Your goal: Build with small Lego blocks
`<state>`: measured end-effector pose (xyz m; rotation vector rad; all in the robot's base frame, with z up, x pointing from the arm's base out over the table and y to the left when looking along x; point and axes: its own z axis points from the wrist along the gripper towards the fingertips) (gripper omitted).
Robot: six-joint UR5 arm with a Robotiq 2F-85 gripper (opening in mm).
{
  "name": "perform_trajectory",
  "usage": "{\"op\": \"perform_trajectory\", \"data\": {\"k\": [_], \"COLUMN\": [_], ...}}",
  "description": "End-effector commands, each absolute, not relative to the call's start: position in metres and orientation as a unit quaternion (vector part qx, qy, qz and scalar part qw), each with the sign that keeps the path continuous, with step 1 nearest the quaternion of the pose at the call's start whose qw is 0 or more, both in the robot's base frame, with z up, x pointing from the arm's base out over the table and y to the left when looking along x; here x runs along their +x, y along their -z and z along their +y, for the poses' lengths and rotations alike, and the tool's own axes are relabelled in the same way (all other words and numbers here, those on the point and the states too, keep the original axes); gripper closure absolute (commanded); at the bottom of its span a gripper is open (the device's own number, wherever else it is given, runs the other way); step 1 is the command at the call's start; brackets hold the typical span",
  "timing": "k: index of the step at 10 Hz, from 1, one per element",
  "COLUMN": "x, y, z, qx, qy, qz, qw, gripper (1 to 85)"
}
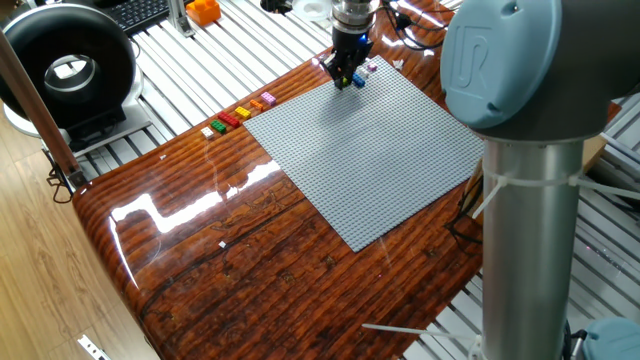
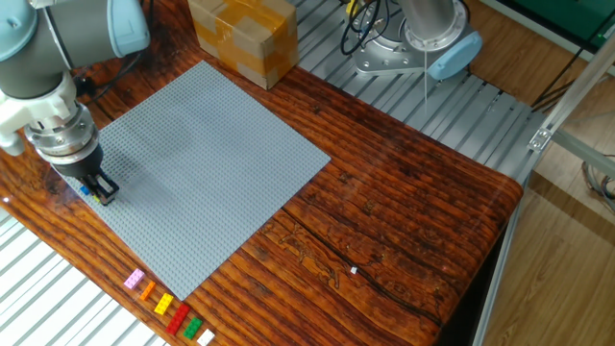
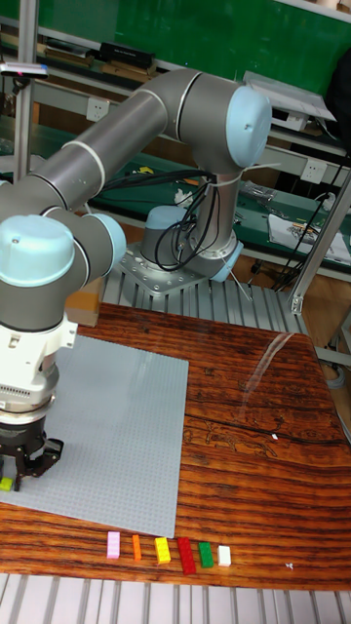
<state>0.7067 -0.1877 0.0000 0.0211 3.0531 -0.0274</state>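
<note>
Grey baseplate (image 2: 207, 163) (cardboard box (image 2: 242, 38) beside)

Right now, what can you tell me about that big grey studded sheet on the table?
The grey baseplate is a large, flat square of plastic-looking material covered in fine studs. It lies flat on the glossy wooden table, roughly in line with its edges. The robot's hand stands at one corner, beside a few tiny coloured bricks. The rest looks bare.

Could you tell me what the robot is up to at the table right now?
The single arm's hand is down at one corner of the large grey studded baseplate, working among a few small coloured Lego bricks there. Whether it grips one is unclear. A row of loose pink, orange, yellow, red, green and white bricks waits on the wooden table beside the plate.
</note>
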Motion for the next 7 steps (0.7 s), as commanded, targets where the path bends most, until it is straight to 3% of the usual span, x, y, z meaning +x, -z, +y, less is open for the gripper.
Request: {"op": "perform_trajectory", "data": {"k": [1,3,7], "x": [0.708,0.707,0.699], "y": [0.001,-0.002,-0.014], "z": [-0.188,-0.188,-0.191], "qx": [-0.006,-0.006,0.013], "qy": [0.003,0.003,0.023], "qz": [0.999,0.999,1.000], "qw": [0.047,0.042,0.016], "gripper": [42.7,41.3,48.0]}}
